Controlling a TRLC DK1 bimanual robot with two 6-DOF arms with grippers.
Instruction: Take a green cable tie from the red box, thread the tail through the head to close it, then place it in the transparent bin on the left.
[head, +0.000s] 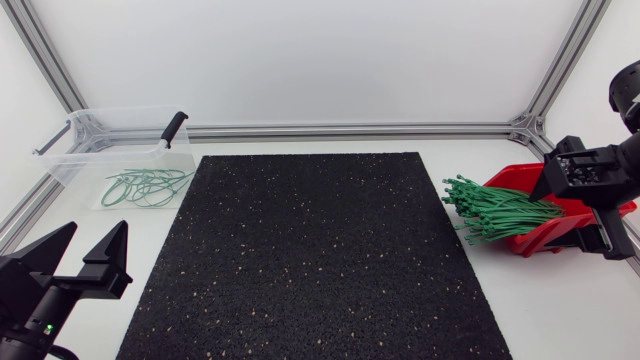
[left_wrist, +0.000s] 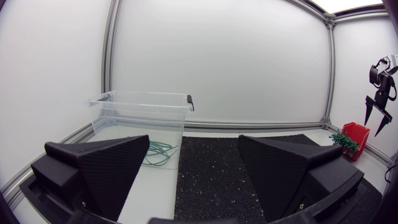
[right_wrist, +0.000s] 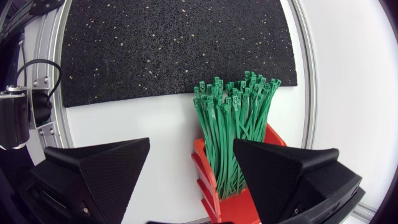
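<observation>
Pick step: green cable ties (head: 495, 212) are mostly in the red box (head: 512, 180) at the right, none gripped yet.
The ties are a dense bundle, heads fanned out past the box's left rim and just beside the black mat (head: 310, 250). The right gripper (right_wrist: 191, 149) hangs over the box, fingers apart and empty. I reckon the next move is to drop down and single out one tie, which is tricky because the heads are packed tight. The left gripper (head: 96, 235) is near left, spread wide, holding nothing. The transparent bin (head: 75, 135) is far left with looped ties (head: 147, 187) inside.
</observation>
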